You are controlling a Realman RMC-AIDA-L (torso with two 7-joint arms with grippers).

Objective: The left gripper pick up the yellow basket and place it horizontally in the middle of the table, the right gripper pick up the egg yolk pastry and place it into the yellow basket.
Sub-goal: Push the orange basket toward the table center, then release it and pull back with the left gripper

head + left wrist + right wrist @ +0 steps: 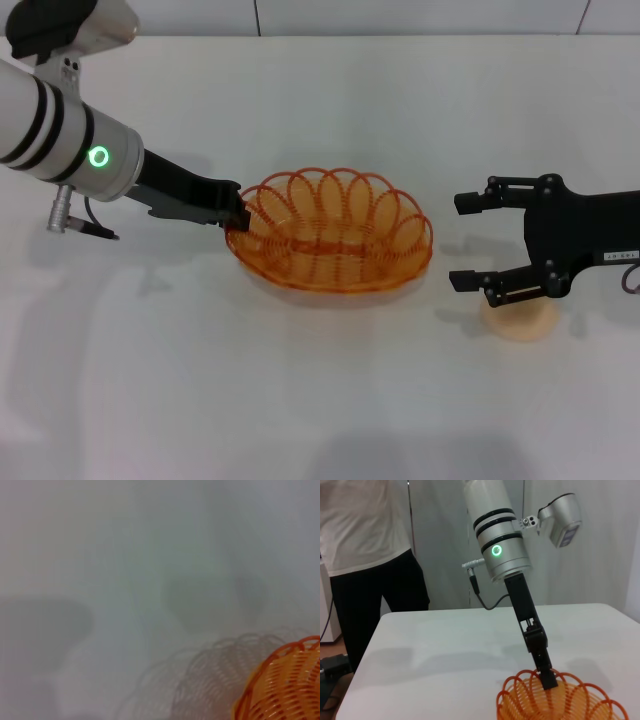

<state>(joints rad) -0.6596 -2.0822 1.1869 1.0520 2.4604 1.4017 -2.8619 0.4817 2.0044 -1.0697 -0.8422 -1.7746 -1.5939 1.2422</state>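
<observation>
The yellow basket (330, 278) lies lengthwise near the middle of the white table (300, 400). My left gripper (238, 214) is shut on the looped rim at its left end. The right wrist view shows that same left gripper (548, 678) pinching the basket (560, 705) rim. A corner of the basket (285, 690) and its shadow show in the left wrist view. To the basket's right, my right gripper (460, 241) hangs open, with nothing between its fingers. The egg yolk pastry (520, 322) sits on the table just below and beside its nearer finger, partly covered by it.
In the right wrist view a person (365, 555) in a white shirt and dark trousers stands beyond the table's far edge (470, 611). The table's back edge (350, 37) runs along the top of the head view.
</observation>
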